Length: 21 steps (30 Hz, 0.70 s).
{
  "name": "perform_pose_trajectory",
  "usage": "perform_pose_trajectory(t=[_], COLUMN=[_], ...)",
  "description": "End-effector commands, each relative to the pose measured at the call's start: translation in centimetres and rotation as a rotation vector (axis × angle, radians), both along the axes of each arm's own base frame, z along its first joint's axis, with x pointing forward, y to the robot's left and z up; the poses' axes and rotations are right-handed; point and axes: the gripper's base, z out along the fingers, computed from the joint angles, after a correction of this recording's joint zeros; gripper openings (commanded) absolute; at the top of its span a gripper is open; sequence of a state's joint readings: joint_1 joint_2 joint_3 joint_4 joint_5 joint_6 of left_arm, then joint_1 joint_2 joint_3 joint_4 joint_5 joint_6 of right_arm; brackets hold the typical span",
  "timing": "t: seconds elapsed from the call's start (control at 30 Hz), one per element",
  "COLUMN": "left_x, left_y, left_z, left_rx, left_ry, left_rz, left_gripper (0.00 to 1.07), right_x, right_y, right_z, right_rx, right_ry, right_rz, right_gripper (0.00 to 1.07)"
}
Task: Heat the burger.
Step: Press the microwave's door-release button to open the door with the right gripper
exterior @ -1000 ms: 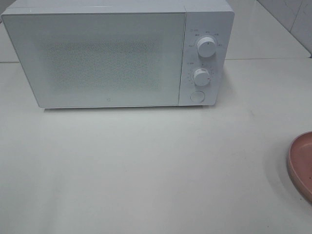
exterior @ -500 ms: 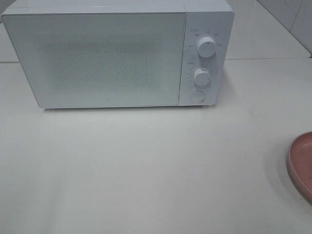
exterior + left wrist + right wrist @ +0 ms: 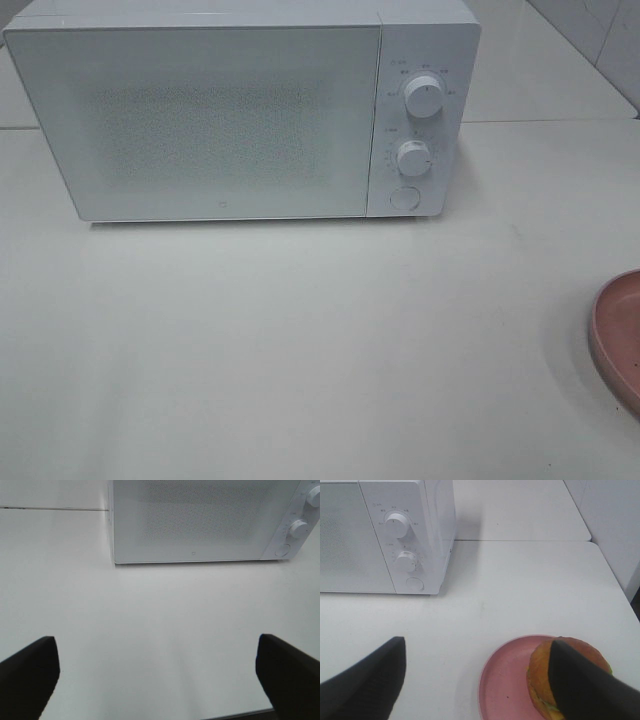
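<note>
The burger (image 3: 540, 677), golden-brown bun with a strip of green lettuce, sits on a pink plate (image 3: 505, 680); one finger (image 3: 585, 685) of my right gripper (image 3: 475, 680) covers part of it. That gripper is open, hovering short of the plate with nothing between its fingers. In the exterior high view only the plate's rim (image 3: 615, 335) shows at the right edge; the burger is out of that view. The white microwave (image 3: 240, 110) stands at the back with its door shut. My left gripper (image 3: 157, 680) is open wide over bare table, facing the microwave (image 3: 200, 520).
The microwave has two knobs (image 3: 424, 97) (image 3: 412, 157) and a round button (image 3: 403, 198) on its right panel. White tabletop (image 3: 300, 350) stretches in front of it. A wall (image 3: 615, 525) rises to the right of the table.
</note>
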State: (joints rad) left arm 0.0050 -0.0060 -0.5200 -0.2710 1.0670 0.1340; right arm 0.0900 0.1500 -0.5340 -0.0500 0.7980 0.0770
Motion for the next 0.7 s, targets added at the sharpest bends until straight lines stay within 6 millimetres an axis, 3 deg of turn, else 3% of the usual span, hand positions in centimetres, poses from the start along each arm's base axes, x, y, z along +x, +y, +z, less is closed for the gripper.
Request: perform_pose_trajectory(t=[0.03,0.7], left_x=[-0.3,-0.3], left_y=[0.0,0.0], left_z=[-0.1,-0.1], left_rx=[-0.002,-0.002], left_ry=[-0.014,-0.014], left_rz=[-0.005,-0.005], left_gripper=[1.0,1.0], right_x=[1.1,5.7], right_y=[0.1,0.6], right_z=[0.4,1.0], right_rx=[0.001,-0.001], right_ry=[-0.014,-0.021], right_rz=[0.0,0.01], right_gripper=[0.74,0.74])
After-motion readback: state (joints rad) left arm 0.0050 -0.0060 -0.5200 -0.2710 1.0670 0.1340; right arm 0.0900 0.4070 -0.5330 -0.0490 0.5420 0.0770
